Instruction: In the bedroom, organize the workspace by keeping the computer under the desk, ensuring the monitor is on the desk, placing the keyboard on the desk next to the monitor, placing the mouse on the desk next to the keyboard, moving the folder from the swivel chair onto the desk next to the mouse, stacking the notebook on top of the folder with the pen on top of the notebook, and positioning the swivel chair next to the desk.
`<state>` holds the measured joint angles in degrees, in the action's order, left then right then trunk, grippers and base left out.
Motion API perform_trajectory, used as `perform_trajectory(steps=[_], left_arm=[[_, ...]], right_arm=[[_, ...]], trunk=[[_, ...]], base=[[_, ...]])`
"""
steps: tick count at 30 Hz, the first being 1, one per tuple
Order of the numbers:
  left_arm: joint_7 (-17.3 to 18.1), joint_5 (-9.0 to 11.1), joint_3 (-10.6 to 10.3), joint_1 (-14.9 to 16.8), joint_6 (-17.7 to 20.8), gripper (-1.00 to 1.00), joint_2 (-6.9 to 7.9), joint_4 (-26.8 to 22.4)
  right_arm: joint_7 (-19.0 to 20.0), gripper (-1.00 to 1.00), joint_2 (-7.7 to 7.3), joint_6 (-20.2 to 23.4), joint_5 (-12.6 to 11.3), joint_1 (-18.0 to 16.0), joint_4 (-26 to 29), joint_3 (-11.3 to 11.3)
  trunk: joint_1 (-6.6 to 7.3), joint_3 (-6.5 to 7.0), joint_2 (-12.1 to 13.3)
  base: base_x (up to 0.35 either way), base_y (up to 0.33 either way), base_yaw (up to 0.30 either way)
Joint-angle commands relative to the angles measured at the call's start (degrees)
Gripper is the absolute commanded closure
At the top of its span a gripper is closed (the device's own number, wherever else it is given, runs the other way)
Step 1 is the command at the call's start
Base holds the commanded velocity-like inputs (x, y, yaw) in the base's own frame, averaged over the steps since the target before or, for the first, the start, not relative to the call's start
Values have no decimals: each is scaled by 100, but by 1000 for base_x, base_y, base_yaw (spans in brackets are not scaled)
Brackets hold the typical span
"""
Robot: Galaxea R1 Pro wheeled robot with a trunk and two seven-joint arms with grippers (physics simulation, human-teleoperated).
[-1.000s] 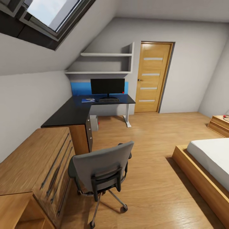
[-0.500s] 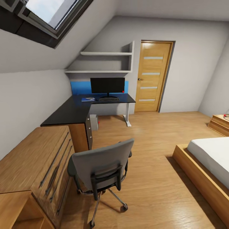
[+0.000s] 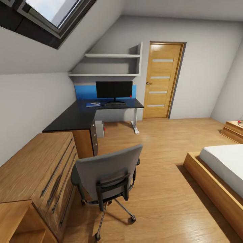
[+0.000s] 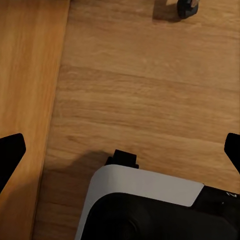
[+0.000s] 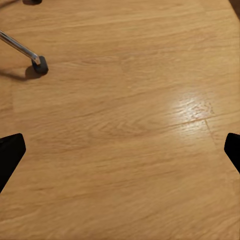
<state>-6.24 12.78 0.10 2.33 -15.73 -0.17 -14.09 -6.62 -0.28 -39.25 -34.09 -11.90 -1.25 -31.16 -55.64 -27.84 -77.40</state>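
Observation:
The bedroom's black L-shaped desk stands at the far left wall. On it are the monitor, the keyboard in front of it, and the blue folder left of the keyboard. Something small lies on the folder; notebook, pen and mouse are too small to tell. The grey computer sits under the desk. The swivel chair stands close by, its back towards me, well short of the desk. My left gripper and right gripper are open over the wood floor, holding nothing.
A low wooden drawer unit runs along the left, close to the chair. A bed with a wooden frame is at the right. A wooden door is beyond the desk. A chair castor is near my right gripper.
The whole picture has shifted slightly, so the camera has moved a little. The chair and the things on the desk stay where they were.

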Motion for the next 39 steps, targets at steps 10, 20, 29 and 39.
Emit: perform_trajectory(steps=[10, 20, 29, 39], left_arm=[[-9, 23, -1, 3, -18, -100, -1, 2], [-9, 23, -1, 2, -18, -100, -3, 2], [-9, 23, -1, 4, -18, -100, -8, 3], [-11, 23, -1, 4, -18, -100, -8, 2]], right_arm=[[-41, -100, -4, -14, -1, -6, -12, -48], [-41, -100, -7, -4, -1, -6, -10, -48], [-41, -100, -7, -3, -1, -6, -10, -48], [-41, -100, -10, -26, -1, -6, -12, -48]], trunk=[[-220, -220, -406], [-440, -486, -807], [-637, -728, -1168], [-857, -992, -1569]], base=[[0, 0, 0], [0, 0, 0], [0, 0, 0], [0, 0, 0]])
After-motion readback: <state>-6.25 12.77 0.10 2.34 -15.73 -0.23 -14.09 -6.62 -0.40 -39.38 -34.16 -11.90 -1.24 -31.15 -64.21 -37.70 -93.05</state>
